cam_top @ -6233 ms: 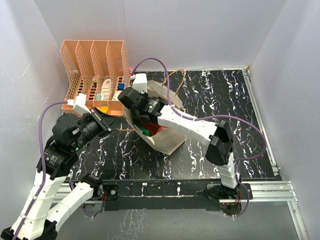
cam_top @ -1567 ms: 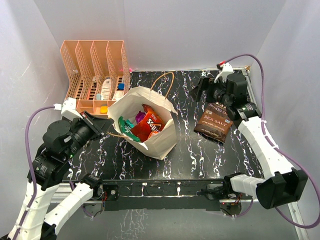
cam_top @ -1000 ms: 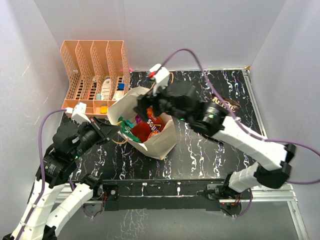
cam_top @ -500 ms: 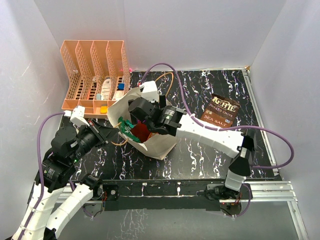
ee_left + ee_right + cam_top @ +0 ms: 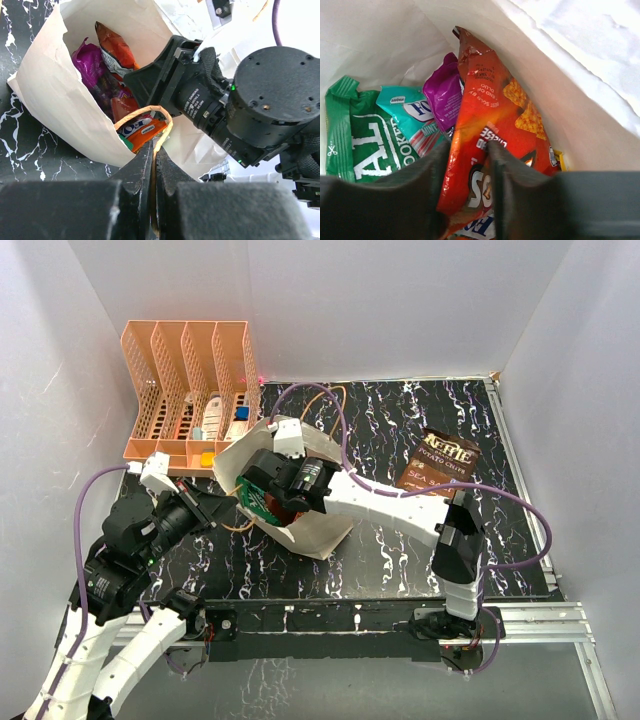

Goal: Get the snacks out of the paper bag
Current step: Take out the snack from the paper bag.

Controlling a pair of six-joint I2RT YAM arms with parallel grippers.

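The paper bag stands open at the table's middle left. My left gripper is shut on its brown cord handle at the bag's left rim, as the left wrist view shows. My right gripper reaches down into the bag. In the right wrist view its jaws are closing on the red Doritos bag. A purple packet, a teal mint packet and a green packet lie beside it inside. A dark chip packet lies on the table at the right.
An orange slotted rack with small white and blue items stands at the back left, close to the bag. The right arm stretches across the table's middle. White walls enclose the black marbled table.
My right gripper left the dark packet on the table at the right, swung back left and went down into the bag. My left gripper has kept its hold on the handle.
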